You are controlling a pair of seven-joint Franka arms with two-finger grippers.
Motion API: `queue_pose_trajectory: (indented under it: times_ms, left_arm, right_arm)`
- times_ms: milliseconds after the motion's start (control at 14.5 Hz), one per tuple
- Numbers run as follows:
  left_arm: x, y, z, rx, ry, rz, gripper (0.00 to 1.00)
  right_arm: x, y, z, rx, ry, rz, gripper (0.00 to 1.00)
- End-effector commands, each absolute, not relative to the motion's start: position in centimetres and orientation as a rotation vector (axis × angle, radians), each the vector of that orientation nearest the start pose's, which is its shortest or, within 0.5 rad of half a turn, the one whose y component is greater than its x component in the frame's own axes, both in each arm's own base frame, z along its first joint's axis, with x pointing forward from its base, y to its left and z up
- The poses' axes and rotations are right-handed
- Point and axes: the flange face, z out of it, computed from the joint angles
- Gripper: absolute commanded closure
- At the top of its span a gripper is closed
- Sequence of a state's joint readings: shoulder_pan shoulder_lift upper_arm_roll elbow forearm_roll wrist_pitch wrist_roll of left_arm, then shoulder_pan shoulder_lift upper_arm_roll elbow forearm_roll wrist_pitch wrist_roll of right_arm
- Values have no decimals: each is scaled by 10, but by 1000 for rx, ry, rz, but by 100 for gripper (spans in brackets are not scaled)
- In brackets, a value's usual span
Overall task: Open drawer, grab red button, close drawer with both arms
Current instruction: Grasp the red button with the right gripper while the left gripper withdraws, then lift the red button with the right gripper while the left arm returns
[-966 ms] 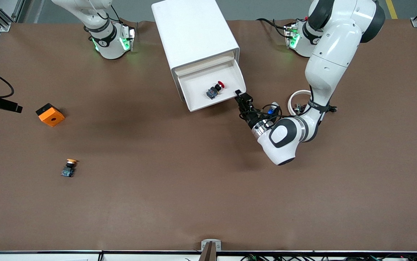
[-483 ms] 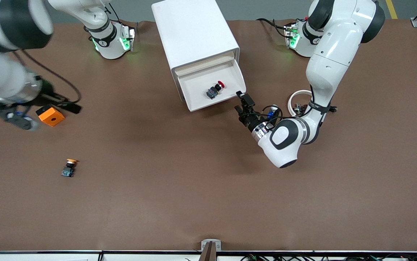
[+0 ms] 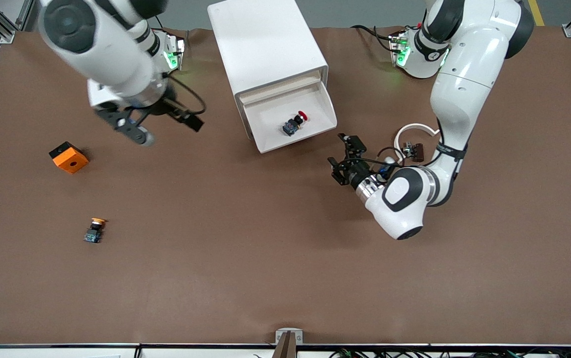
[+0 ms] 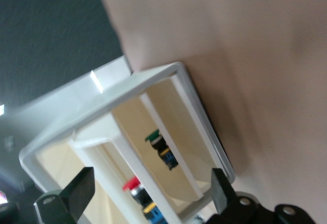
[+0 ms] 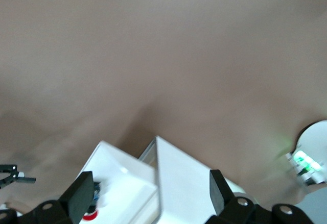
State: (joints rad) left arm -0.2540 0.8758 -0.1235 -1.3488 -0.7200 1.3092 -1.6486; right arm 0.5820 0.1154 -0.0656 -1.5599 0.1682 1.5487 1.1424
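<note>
While the drawer (image 3: 292,119) stands pulled out of the white cabinet (image 3: 265,44), I see the red-capped button (image 3: 295,123) lying on its side inside the tray, near the middle, with its red cap pointing toward the left arm's end of the table. From the left wrist camera the button (image 4: 135,191) shows low in the open drawer (image 4: 153,132), and a second part with a green cap (image 4: 161,145) sits in a compartment next to it.

My left gripper (image 3: 346,158) hangs low over the bare brown table (image 3: 285,258), just off the drawer's front corner and apart from it; its two black fingers (image 3: 356,143) are spread wide with nothing between them. My right gripper (image 3: 128,124) is up in the air over the table between the cabinet and the orange cube (image 3: 68,157). Its fingers are spread wide too, and it carries nothing. In the right wrist camera the drawer (image 5: 120,185) and a sliver of the button's cap (image 5: 90,215) show past its fingertips.

A button with an orange-yellow cap (image 3: 95,229) lies on the table nearer to the front camera than the cube.
</note>
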Motion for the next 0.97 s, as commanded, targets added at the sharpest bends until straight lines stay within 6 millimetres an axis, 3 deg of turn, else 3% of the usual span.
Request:
queue_pose_trajectory:
  times_ms: [0, 207, 276, 483, 621, 759, 897]
  left_arm:
    - [577, -288, 226, -2143, -1347, 1551, 0]
    - [584, -266, 225, -2425, -1071, 1495, 0]
    - [593, -255, 227, -2537, -970, 1449, 0]
    - [630, -213, 225, -2779, -923, 1219, 0]
    - [655, -186, 238, -2905, -953, 1039, 0]
    - [680, -165, 270, -3021, -961, 848, 0]
    - [693, -139, 293, -3032, -1007, 741, 0]
  right_arm:
    - [470, 358, 553, -2922, 1023, 304, 0]
    - [440, 428, 519, -2940, 1051, 256, 0]
    - [432, 449, 504, -2960, 1057, 208, 0]
    - [412, 501, 455, -2986, 1061, 125, 0]
    - [404, 517, 439, -2997, 1031, 119, 0]
    - [399, 522, 434, -3011, 1017, 119, 0]
    - [396, 530, 422, -3030, 1005, 122, 0]
